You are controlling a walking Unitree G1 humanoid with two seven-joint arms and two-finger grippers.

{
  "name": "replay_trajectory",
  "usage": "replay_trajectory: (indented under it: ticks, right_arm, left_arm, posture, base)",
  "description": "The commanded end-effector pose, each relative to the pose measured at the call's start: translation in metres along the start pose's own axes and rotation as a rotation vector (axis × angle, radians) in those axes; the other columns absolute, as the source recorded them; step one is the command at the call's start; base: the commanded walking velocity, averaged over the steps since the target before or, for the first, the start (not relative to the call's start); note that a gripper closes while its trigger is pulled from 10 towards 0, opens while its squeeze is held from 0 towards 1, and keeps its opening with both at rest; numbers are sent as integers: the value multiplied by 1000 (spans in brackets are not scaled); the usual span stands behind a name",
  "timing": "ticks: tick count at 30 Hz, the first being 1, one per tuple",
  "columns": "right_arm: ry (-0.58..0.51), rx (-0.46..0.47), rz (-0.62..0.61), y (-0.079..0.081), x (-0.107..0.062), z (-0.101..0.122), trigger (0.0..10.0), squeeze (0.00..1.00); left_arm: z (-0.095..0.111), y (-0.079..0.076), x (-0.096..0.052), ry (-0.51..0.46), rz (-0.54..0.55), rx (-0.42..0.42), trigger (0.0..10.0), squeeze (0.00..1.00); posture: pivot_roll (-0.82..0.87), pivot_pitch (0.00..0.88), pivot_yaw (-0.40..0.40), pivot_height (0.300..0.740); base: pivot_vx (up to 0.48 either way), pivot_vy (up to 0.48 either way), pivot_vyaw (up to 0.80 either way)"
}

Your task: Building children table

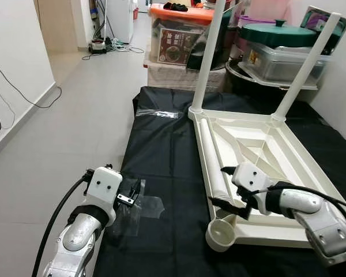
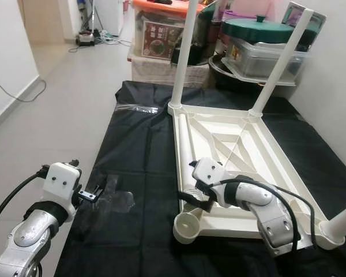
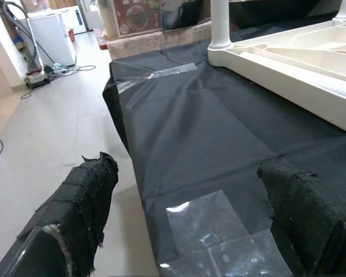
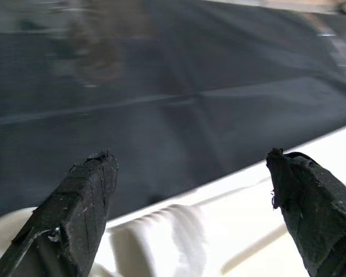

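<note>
The white children's table (image 1: 288,173) lies upside down on a black sheet (image 1: 167,150). Two white legs (image 1: 210,52) stand upright in its far corners. A third leg (image 2: 341,225) shows at the near right corner. A loose leg (image 1: 210,150) lies inside the frame along the left rim. The near left corner socket (image 1: 221,235) is empty. My right gripper (image 1: 226,187) is open, low over the near end of the loose leg, whose ribbed white end (image 4: 161,231) sits between its fingers (image 4: 83,196). My left gripper (image 1: 135,193) hangs open over the sheet's left edge.
Clear tape patches (image 1: 144,208) hold the sheet near my left gripper. Storage boxes (image 1: 179,40) and lidded pots (image 1: 277,34) are stacked behind the table. A wall closes the right side. Tiled floor (image 1: 75,127) with cables (image 1: 23,92) lies to the left.
</note>
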State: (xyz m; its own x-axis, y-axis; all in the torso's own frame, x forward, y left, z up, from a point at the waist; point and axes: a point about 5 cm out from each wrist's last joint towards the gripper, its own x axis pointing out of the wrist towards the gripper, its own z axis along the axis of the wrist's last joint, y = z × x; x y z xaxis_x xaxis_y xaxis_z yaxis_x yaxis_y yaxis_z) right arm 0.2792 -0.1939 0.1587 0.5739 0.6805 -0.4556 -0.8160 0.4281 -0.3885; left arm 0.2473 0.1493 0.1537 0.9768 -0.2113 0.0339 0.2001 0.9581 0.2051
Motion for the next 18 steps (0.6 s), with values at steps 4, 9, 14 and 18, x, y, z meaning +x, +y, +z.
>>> replay_trajectory:
  ticks: [4,9,14,18]
  right_arm:
    - [41,-26,57,4,3,-6,10000,0]
    - [108,-50,23,-4,6,-15,10000,0]
    - [127,-63,52,-5,3,-17,10000,0]
    - [163,-103,64,-13,-5,-20,10000,0]
  left_arm:
    - [-1,-2,1,-4,-6,4,10000,0]
    - [-1,-3,1,-8,-5,6,10000,0]
    - [-1,-2,1,-8,-3,5,10000,0]
    - [-1,-2,2,-8,-5,5,10000,0]
  posture:
    - [59,0,-123,740]
    - [61,0,-126,740]
    - [62,0,-125,740]
    - [55,0,-125,740]
  base:
    - [0,0,0]
    - [0,0,0]
    - [0,0,0]
    - [0,0,0]
